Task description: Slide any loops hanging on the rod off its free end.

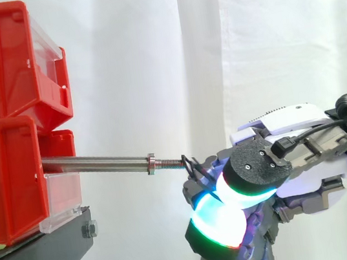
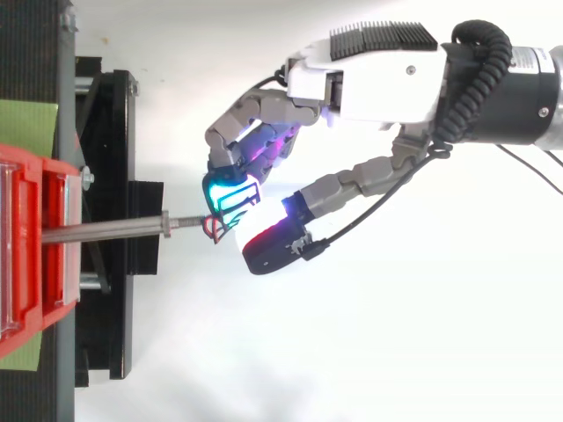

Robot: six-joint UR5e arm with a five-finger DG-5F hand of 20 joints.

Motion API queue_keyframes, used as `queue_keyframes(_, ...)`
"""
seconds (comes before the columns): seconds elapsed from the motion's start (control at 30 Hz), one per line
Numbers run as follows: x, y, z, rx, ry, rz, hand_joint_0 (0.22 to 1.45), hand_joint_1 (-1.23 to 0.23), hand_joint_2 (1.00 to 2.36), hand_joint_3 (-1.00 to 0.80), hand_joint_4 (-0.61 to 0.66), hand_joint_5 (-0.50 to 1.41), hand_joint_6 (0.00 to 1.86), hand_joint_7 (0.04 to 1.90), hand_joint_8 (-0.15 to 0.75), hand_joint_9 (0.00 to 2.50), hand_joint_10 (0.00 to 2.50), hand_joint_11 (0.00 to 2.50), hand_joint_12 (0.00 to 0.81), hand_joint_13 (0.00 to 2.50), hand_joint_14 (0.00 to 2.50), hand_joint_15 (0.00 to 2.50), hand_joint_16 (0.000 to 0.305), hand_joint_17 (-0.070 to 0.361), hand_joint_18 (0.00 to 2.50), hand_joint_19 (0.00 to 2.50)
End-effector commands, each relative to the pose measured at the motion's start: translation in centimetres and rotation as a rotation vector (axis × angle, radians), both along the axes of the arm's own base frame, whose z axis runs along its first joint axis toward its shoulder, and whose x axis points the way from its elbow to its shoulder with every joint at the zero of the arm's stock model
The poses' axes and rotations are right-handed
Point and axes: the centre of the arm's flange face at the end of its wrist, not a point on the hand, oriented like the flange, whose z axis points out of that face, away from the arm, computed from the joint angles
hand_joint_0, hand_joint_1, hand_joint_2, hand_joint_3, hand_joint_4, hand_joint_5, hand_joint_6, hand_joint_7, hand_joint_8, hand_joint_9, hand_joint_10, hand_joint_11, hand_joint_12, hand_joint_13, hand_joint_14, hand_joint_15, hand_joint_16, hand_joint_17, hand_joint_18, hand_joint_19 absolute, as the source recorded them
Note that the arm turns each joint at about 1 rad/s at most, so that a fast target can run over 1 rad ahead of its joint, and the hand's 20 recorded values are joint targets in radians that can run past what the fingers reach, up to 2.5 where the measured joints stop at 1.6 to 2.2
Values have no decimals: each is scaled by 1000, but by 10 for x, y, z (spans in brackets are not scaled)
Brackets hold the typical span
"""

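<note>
A steel rod (image 1: 100, 162) sticks out level to the right from inside the lower red bin; in the top view the rod (image 2: 106, 230) ends in a threaded tip. A small thin loop (image 2: 218, 227), dark with a reddish part, sits right at that free end. In the side view the loop (image 1: 197, 167) shows just past the tip. My hand (image 2: 369, 75) comes in from the right with its fingers curled. Its glowing fingertips (image 2: 230, 189) and thumb pinch the loop between them. From the side, the hand (image 1: 294, 151) sits slightly below rod height.
Two stacked red bins (image 1: 3, 129) stand at the left on a black stand (image 1: 35, 255). A green sheet (image 2: 26, 123) lies under the bins. The white curtain hangs behind, and my hand is just right of the rod's tip.
</note>
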Motion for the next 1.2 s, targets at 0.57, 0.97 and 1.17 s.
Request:
queue_keyframes(0.57, -29, 1, 41, 110, 129, -135, 617, -804, 1021, -190, 40, -186, 865, 978, 302, 946, 11, 318, 299, 962, 8, 193, 46, 103, 970, 364)
queue_keyframes(0.97, -39, 11, 48, 170, 185, -171, 659, -871, 1015, -302, 63, -196, 870, 946, 287, 914, 10, 309, 296, 946, 7, 185, 45, 101, 957, 346)
queue_keyframes(1.17, -39, 12, 47, 174, 188, -171, 672, -891, 1011, -358, 77, -197, 864, 936, 287, 911, 11, 321, 292, 945, 7, 186, 44, 100, 956, 346)
